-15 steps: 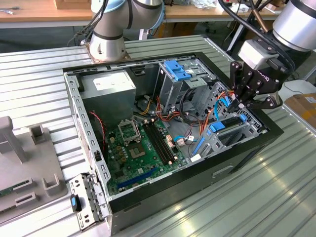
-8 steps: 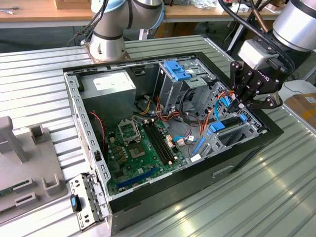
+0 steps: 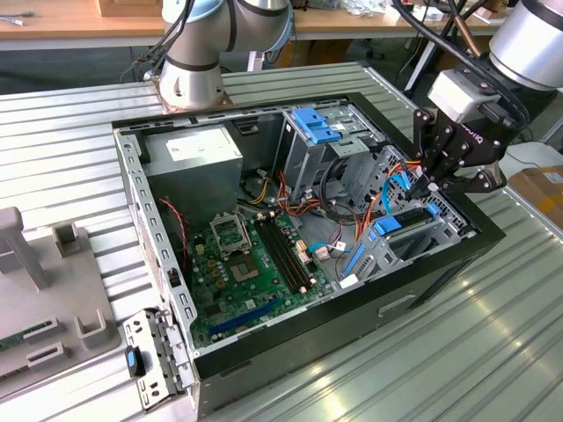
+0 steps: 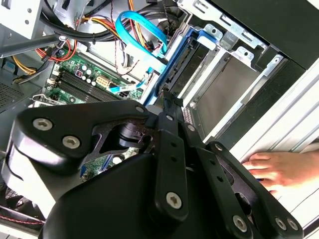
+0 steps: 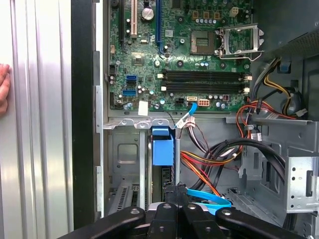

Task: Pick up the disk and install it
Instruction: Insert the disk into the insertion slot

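The disk [image 3: 406, 221] stands on edge in the drive bay at the open computer case's corner, on the exterior view's right. It is dark, with blue rails and end tabs. My gripper [image 3: 428, 189] hangs just above it, pointing down. In the first wrist view the disk's blue tab [image 5: 162, 147] sits in the bay slot, with my gripper [image 5: 176, 193] at the disk's near end. The second wrist view shows the blue-railed disk [image 4: 180, 62] running away from my gripper [image 4: 167, 98]. The fingers are shut, tips together against the disk's end edge.
The black case [image 3: 308, 330] lies open on a ribbed metal table. Inside are a green motherboard [image 3: 255, 264], a grey box with a white label [image 3: 193, 154] and a grey cage with a blue top [image 3: 317, 132]. Orange and blue cables [image 5: 204, 196] lie beside the bay. A person's hand [image 4: 279, 169] rests on the table by the case.
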Controlling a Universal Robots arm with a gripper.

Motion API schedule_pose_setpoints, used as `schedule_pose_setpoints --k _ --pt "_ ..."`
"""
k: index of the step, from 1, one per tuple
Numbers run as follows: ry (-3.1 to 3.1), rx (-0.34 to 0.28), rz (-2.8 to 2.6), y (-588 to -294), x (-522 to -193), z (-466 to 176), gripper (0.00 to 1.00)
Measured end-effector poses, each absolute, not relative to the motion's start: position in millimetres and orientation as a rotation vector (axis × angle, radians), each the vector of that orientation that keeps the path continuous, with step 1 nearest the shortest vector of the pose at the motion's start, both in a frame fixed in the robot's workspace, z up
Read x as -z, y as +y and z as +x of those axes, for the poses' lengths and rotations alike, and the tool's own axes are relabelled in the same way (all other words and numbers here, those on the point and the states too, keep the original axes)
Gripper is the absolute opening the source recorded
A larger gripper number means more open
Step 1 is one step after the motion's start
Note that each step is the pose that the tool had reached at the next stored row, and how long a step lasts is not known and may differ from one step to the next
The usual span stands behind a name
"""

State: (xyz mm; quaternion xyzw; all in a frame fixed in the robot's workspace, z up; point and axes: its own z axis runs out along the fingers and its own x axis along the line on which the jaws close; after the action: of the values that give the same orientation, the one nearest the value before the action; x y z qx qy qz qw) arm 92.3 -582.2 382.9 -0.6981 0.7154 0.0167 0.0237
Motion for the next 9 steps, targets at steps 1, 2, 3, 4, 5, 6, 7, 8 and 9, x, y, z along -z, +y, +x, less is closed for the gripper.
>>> schedule_pose_setpoints --k 1,2,3,4,5,6,7,8,9 --pt "2.214 -0.052 -2.161 -582.2 -382.9 92.3 0.11" --pt "2.214 -0.052 -2.161 -582.2 -382.8 92.6 0.11" --pt "2.214 -0.052 -2.161 -582.2 -382.9 92.8 0.11" --pt "2.214 -0.052 -2.161 -582.2 -382.9 92.9 0.11" --pt "2.214 -0.052 -2.161 -582.2 -382.9 92.9 0.11" --pt "2.214 -0.052 -2.161 -582.2 -382.9 92.9 0.11" --pt "2.214 -0.052 -2.161 -582.2 -382.9 93.0 0.11" --pt "2.214 -0.052 -2.161 -582.1 -382.8 93.6 0.11" --pt "2.214 -0.052 -2.161 -582.1 -382.9 94.0 0.11"
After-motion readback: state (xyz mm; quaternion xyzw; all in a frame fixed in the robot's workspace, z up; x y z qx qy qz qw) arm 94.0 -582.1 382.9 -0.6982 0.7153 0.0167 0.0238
